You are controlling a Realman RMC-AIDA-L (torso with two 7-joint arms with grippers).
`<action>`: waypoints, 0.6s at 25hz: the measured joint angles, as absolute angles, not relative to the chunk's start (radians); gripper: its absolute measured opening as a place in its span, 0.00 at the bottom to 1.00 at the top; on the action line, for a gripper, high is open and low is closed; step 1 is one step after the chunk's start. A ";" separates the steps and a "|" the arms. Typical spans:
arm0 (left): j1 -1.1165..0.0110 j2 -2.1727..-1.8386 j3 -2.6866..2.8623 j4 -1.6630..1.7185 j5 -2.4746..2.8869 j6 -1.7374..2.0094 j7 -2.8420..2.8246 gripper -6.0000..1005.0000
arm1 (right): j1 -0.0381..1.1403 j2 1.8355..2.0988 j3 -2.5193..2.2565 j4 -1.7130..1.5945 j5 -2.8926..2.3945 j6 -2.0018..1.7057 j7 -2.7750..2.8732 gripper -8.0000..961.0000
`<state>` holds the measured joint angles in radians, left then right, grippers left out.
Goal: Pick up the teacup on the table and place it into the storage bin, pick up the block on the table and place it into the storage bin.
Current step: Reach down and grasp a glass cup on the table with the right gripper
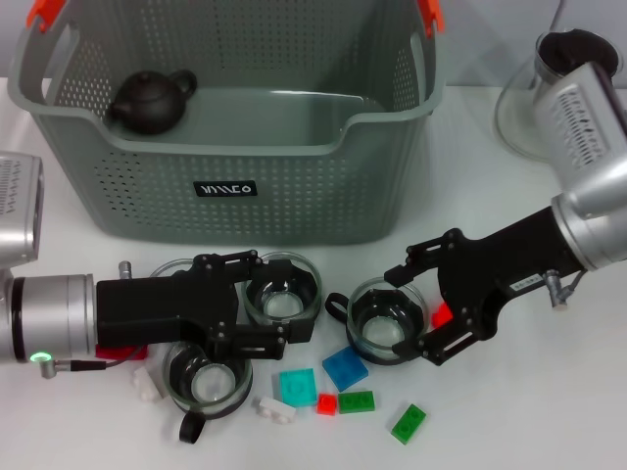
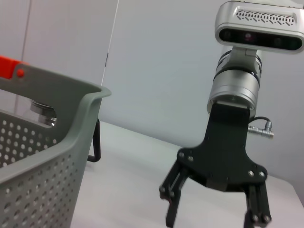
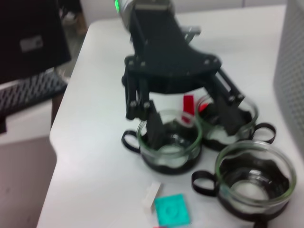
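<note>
1. Head view shows the storage bin (image 1: 235, 117) at the back of the white surface (image 1: 549, 411), with a dark teapot (image 1: 149, 101) inside it.
2. 4 glass teacups sit in front of the bin: two left teacups (image 1: 208, 380), the middle teacup (image 1: 282, 289) and the right teacup (image 1: 386, 318).
3. The left gripper (image 1: 257, 308) hovers above the teacups, jaws spread wide and holding nothing.
4. The right gripper (image 1: 411, 308) has its jaws open above the right teacup, which rests on the surface.
5. Loose blocks lie near the cups: a blue block (image 1: 345, 368), a teal block (image 1: 298, 385), 2 green blocks (image 1: 409, 423) and small red and white ones.
</note>
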<state>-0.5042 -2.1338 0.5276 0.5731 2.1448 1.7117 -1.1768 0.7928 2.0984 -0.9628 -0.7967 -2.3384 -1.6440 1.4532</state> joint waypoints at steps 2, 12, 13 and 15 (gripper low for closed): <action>-0.502 -2.134 0.528 0.573 2.140 1.713 -1.178 0.83 | 0.805 2.100 -1.005 -0.804 -2.346 -1.635 1.470 0.95; -0.500 -2.133 0.526 0.572 2.126 1.718 -1.181 0.83 | 0.827 2.110 -1.172 -0.823 -2.375 -1.566 1.536 0.95; -0.499 -2.133 0.526 0.571 2.126 1.718 -1.181 0.83 | 0.828 2.110 -1.191 -0.823 -2.376 -1.556 1.543 0.95; -0.498 -2.132 0.526 0.570 2.125 1.718 -1.181 0.83 | 0.829 2.111 -1.225 -0.823 -2.376 -1.534 1.556 0.95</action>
<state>-0.4985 -2.1323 0.5261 0.5701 2.1248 1.7181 -1.1808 0.8293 2.1107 -1.2249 -0.8227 -2.3757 -1.5339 1.5558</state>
